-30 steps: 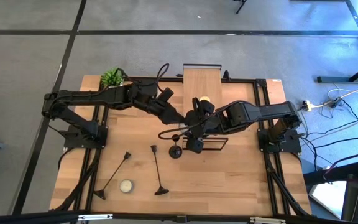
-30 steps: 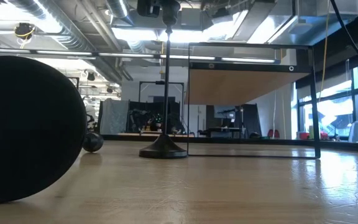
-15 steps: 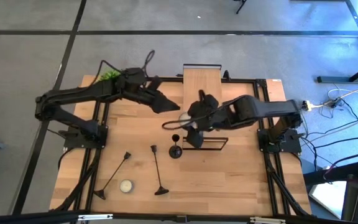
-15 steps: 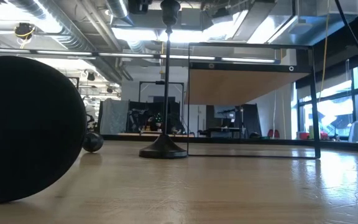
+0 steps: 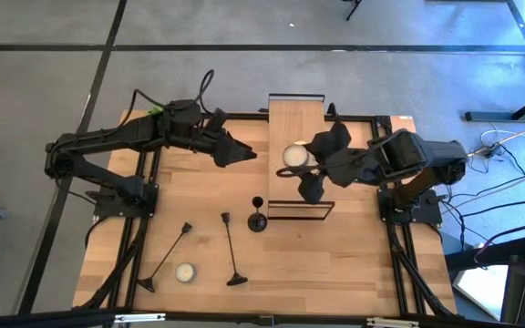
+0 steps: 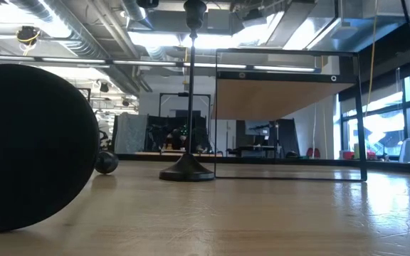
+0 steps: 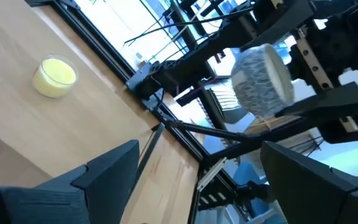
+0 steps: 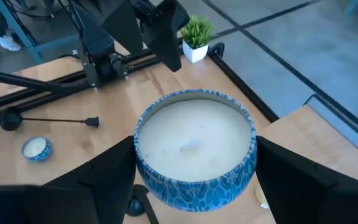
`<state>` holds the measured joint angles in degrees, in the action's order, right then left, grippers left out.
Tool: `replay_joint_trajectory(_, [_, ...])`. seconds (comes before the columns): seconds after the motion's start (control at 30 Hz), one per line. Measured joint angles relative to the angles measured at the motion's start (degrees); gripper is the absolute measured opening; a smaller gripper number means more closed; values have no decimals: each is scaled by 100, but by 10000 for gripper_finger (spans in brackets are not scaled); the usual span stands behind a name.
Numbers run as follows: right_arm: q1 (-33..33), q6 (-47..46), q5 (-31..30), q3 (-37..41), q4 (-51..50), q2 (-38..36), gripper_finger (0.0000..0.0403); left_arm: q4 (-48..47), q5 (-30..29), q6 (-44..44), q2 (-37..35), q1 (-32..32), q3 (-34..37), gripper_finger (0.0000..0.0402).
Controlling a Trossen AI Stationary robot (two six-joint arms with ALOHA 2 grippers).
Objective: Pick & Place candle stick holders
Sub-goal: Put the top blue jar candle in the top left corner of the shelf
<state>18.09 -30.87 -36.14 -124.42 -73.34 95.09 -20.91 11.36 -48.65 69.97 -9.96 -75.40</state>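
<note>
Right gripper, high view: right gripper is being held above the raised wooden shelf, closed around a blue-patterned candle.
Left gripper, high view: left gripper is being kept spread wide and empty over the table.
Holders, high view: one candle stick holder is standing by the wire stand; two tall holders are lying near the front edge.
Low view: upright holder's stem is being cropped above; a dark round shape cannot be identified.
Right wrist view: candle is being clamped between the fingers.
Handling: holders are judged stiff, light, top-heavy, slippery; the stem should be taken mid-height.

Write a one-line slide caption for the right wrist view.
Right pincer shut on a white candle in a blue patterned tin above the wooden table, potted plant beyond.
</note>
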Motion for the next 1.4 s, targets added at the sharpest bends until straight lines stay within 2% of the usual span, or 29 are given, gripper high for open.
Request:
replay_joint_trajectory(0.23, [238, -50, -231, -4, -194, 29, 291, -21, -275, 42, 48, 136, 2, 332])
replay_joint_trajectory(0.4, [428, -502, -375, 0, -543, 46, 291, -18, -304, 8, 48, 148, 2, 332])
replay_joint_trajectory(0.73, [1239, -1314, -456, 0, -313, 92, 291, -13, -326, -3, 51, 258, 2, 332])
replay_joint_trajectory(0.97, [1394, -1534, -503, 2, -414, 159, 291, -11, -406, -3, 53, 366, 2, 332])
replay_joint_trajectory(1.2, [1279, -1268, -542, 2, -27, 494, 291, -15, -654, -6, 53, 557, 2, 332])
replay_joint_trajectory(1.4, [988, -365, -299, 2, 634, 829, 291, -35, -828, -8, 53, 672, 2, 332])
